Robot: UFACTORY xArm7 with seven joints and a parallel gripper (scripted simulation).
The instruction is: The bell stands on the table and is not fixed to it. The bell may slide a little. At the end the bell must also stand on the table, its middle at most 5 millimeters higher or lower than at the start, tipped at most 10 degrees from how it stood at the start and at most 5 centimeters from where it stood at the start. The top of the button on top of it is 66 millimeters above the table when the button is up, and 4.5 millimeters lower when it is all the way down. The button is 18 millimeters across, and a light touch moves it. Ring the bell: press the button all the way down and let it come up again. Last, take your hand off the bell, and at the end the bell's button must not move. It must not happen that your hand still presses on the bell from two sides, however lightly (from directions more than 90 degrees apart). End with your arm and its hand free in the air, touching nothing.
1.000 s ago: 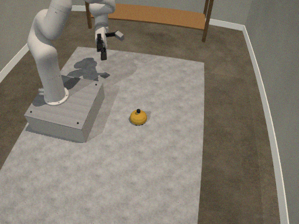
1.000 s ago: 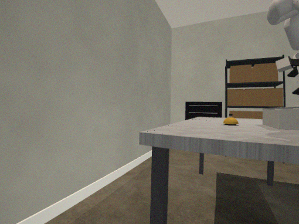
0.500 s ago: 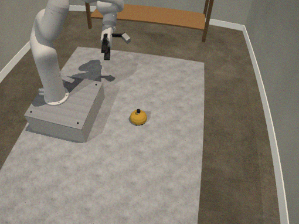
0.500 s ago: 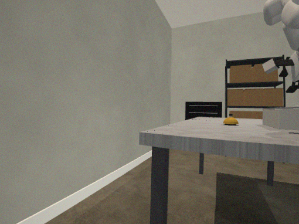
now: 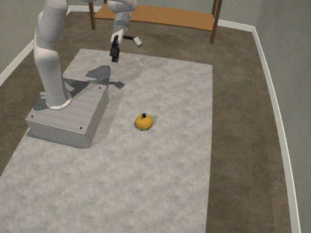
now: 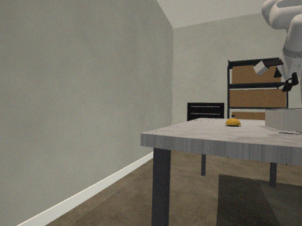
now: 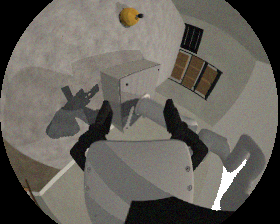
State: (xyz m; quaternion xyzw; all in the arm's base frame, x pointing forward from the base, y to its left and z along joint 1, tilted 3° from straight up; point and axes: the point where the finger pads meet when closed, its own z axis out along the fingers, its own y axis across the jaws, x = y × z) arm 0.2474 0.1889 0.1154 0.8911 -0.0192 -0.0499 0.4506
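Note:
The yellow bell (image 5: 144,122) with a black button (image 5: 144,115) stands upright on the grey table top, near its middle. It also shows in the exterior view (image 6: 233,122) and small at the top of the wrist view (image 7: 129,15). My gripper (image 5: 114,49) hangs high above the far part of the table, well away from the bell, beyond the arm's base block. Its black fingers are open with nothing between them. In the exterior view the gripper (image 6: 289,83) is at the right edge.
The arm's grey base block (image 5: 68,115) stands on the table left of the bell. A wooden shelf (image 5: 158,14) stands behind the table. A rack with boxes (image 6: 257,88) and a black cabinet (image 6: 205,111) stand at the wall.

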